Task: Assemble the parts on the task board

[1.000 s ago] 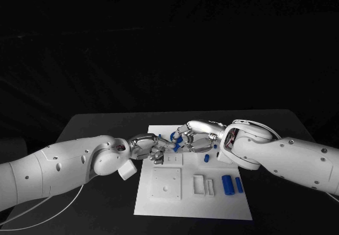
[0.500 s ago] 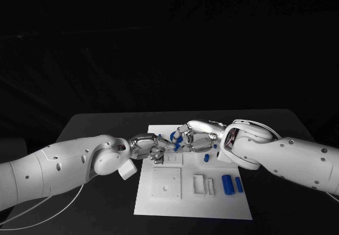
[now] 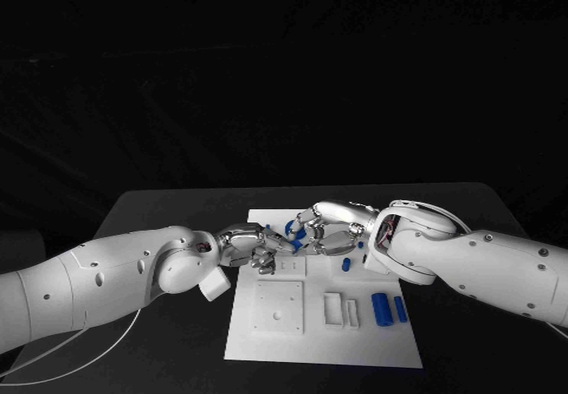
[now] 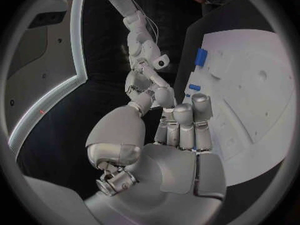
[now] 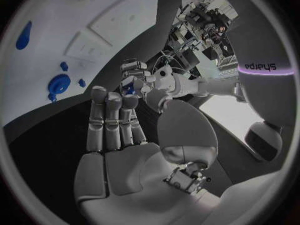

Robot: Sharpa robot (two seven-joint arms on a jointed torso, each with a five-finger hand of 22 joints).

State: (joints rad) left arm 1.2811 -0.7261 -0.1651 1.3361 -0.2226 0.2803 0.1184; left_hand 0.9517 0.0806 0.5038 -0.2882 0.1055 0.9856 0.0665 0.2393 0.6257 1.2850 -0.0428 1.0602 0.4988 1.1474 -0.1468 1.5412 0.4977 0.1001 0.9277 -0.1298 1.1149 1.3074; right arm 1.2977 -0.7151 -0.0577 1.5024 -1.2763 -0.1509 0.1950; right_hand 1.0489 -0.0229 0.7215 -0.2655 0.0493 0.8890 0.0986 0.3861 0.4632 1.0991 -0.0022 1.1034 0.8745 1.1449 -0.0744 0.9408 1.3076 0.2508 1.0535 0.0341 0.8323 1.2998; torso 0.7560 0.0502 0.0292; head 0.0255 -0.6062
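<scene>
- Silver fingers of the left hand (image 3: 246, 246) and the right hand (image 3: 335, 227) meet above the far end of the white task board (image 3: 326, 349), which lies in the middle of the black table (image 3: 154, 205).
- Between the two hands sits a small blue part (image 3: 294, 235); the fingertips of both close in around it. It looks pinched from both sides, though the head view is too crowded there to say which hand bears it.
- From the left wrist, the left hand (image 4: 181, 130) shows its fingers (image 4: 187, 120) curled together side by side, with the thumb bent low and apart from them; nothing is plainly seen in the palm.
- From the right wrist, the right hand (image 5: 125, 130) shows its fingers (image 5: 112, 115) straight and pressed side by side, the thumb stretched out beside them on the right. The palm is bare. Beyond its fingertips the other hand appears with a speck of blue at its tips.
- Much of the board's far end is hidden behind the two hands, so what stands in it there cannot be made out.
- Other blue pieces lie on the board nearer the robot: a thick blue cylinder (image 3: 381, 308) with a thinner blue rod (image 3: 400, 309) just beside it on the right, and a small blue peg (image 3: 345, 265) below the right hand.
- Beside these, a white square plate (image 3: 277, 308) sits on the board's left half, and a white slotted block (image 3: 341, 311) lies between it and the cylinder.
- The right wrist view also shows a round blue disc (image 5: 59, 84) and a blue oval piece (image 5: 24, 35) on the board.
</scene>
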